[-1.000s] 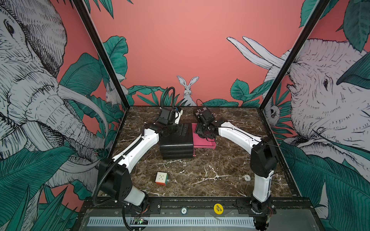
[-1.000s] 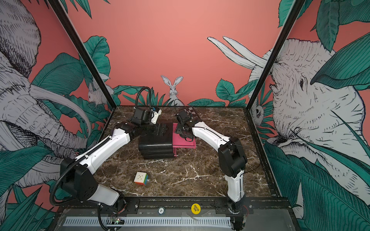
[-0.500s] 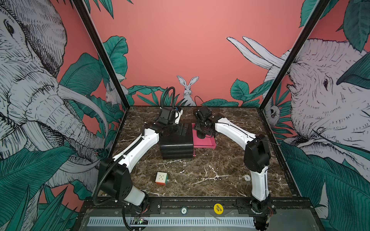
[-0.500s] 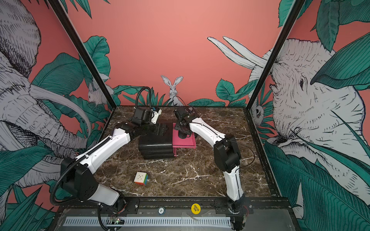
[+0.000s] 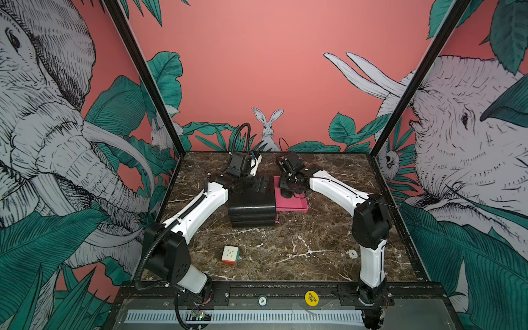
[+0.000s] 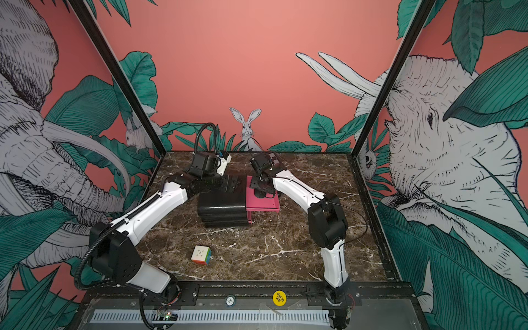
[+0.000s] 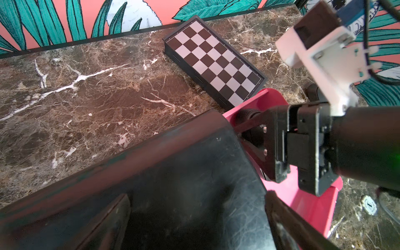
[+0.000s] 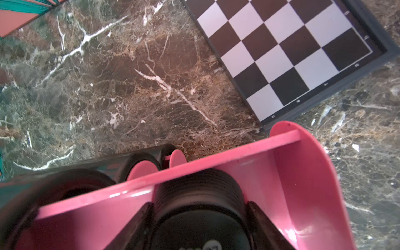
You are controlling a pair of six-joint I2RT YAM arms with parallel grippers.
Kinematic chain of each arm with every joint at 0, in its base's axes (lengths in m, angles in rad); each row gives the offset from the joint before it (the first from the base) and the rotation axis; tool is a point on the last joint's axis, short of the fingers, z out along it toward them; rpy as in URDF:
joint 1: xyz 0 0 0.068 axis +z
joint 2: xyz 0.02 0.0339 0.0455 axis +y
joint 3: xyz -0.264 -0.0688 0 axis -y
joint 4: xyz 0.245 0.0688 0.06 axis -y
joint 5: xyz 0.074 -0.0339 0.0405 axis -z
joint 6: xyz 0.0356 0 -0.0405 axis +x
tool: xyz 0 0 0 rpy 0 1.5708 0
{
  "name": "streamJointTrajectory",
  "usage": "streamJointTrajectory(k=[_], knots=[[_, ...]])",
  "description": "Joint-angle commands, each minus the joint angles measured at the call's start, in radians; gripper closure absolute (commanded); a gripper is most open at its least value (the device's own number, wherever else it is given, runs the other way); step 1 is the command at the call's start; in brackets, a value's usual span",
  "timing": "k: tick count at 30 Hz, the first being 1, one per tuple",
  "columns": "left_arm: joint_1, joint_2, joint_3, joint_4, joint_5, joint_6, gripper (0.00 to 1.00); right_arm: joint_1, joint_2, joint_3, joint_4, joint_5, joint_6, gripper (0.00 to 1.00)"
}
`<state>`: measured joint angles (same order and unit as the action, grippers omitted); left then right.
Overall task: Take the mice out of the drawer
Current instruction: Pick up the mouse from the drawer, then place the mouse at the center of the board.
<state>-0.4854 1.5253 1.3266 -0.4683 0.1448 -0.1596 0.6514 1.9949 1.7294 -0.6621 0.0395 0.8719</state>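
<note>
I have the right gripper (image 5: 288, 192) down in the bright pink plastic drawer (image 5: 291, 210), which sticks out toward 3 o'clock from the squat black plastic drawer cabinet (image 5: 251, 205) at the middle of the brown marble table (image 5: 300, 251). In both top views the wrist hides what the claw is doing. The right wrist camera settles it: the two dark fingers (image 8: 140, 229) have narrowed onto a matte black oval mouse (image 8: 199, 194), one pad against each flank. The mouse sits on the drawer floor against the far wall, so it is gripped but not out.

The left gripper (image 5: 260, 184) lies flat on the cabinet's top at about 12 o'clock. From above I cannot judge its gap. Its own wrist camera shows the fingers spread wide across the scuffed black lid with nothing between them. That camera also catches the right claw from the side, reaching into the drawer over the same mouse.

A folded black-and-white chessboard (image 7: 214, 65) lies on the marble just past the drawer's far end, around 1 o'clock from the cabinet. Both wrist cameras show it plainly, while from above the arms mostly cover it.

The top views alone give me the multicoloured puzzle cube (image 5: 230, 255), at 7 o'clock from the cabinet and well apart from it. A small white round token (image 5: 353, 253) lies at about 4 o'clock, near the right arm.
</note>
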Motion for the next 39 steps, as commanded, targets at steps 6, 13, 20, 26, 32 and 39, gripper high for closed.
streamJointTrajectory(k=[6, 13, 20, 26, 32, 39], knots=[[0.006, 0.007, 0.019, -0.027, -0.008, -0.024, 0.01, 0.007, -0.034, -0.024, -0.049, -0.059, -0.001, 0.47], [0.005, 0.004, 0.017, -0.026, -0.015, -0.04, 0.01, -0.013, -0.141, 0.016, -0.061, 0.009, -0.055, 0.5], [0.006, -0.001, 0.033, -0.05, -0.053, -0.018, 0.01, -0.118, -0.245, 0.053, -0.163, 0.055, -0.171, 0.5], [0.005, -0.001, 0.043, -0.059, -0.07, -0.023, 0.01, -0.227, -0.301, 0.033, -0.273, 0.107, -0.334, 0.48], [0.005, 0.013, 0.054, -0.056, -0.075, -0.038, 0.01, -0.348, -0.316, -0.132, -0.243, 0.124, -0.495, 0.47], [0.005, 0.013, 0.069, -0.061, -0.103, -0.059, 0.01, -0.437, -0.271, -0.325, -0.076, 0.07, -0.599, 0.46]])
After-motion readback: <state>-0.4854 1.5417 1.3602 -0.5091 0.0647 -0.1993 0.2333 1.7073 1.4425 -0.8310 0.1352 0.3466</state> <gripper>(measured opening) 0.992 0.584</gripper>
